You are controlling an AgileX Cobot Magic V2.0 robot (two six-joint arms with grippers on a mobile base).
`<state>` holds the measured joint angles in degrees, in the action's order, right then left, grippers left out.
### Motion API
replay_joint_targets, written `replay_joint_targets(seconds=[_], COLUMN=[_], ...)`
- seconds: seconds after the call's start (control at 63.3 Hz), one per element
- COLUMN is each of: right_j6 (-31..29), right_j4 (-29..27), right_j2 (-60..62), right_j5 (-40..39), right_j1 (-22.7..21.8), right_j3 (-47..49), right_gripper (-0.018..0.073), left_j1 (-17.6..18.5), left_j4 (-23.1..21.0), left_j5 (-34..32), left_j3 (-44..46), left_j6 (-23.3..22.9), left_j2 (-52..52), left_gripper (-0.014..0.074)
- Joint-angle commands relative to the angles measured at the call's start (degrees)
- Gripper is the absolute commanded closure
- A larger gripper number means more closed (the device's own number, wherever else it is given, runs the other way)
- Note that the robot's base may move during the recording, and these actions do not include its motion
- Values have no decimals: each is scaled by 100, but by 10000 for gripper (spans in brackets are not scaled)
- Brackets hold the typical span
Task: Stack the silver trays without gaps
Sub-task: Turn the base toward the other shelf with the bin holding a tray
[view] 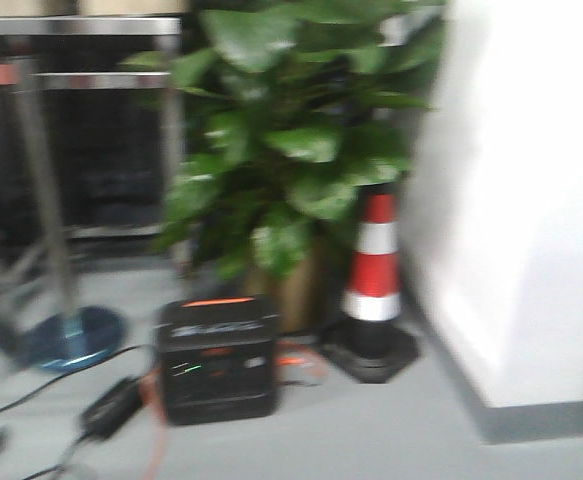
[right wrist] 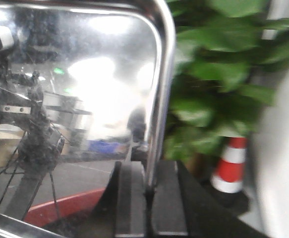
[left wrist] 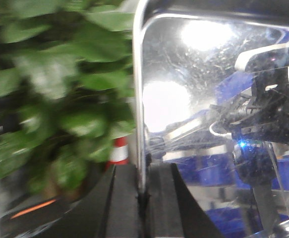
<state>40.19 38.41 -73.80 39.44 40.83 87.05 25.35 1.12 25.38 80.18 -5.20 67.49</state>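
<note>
In the left wrist view a silver tray [left wrist: 194,99] stands on edge and fills the right half, its mirror base reflecting a black arm. My left gripper [left wrist: 143,198] is shut on its left rim, one finger on each side. The right wrist view shows a silver tray [right wrist: 99,89] filling the left half, also on edge. My right gripper [right wrist: 148,191] is shut on its right rim. I cannot tell whether both views show the same tray. Neither trays nor grippers appear in the front view.
A large leafy potted plant [view: 291,160] stands ahead, with a red-and-white traffic cone [view: 376,270] to its right. A black box [view: 218,360] with cables lies on the grey floor. A white wall [view: 531,200] is at the right, a metal stand [view: 61,335] at the left.
</note>
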Motion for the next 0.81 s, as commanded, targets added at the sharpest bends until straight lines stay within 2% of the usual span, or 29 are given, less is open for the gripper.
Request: replay_joint_targets(seconds=[0.0,0.79], right_j6=[-82,-82], right_j4=[-72,-72], right_j2=[-18,-18], right_j5=[-605,-706], right_j1=[47,47], right_j3=[37,37], right_gripper=[628,628], left_j1=[98,98], left_j4=[-285,-285], left_j5=[-288,-288], left_j3=[74,74], left_j6=[7,7], left_j2=[-38,-38], left_gripper=[614,614])
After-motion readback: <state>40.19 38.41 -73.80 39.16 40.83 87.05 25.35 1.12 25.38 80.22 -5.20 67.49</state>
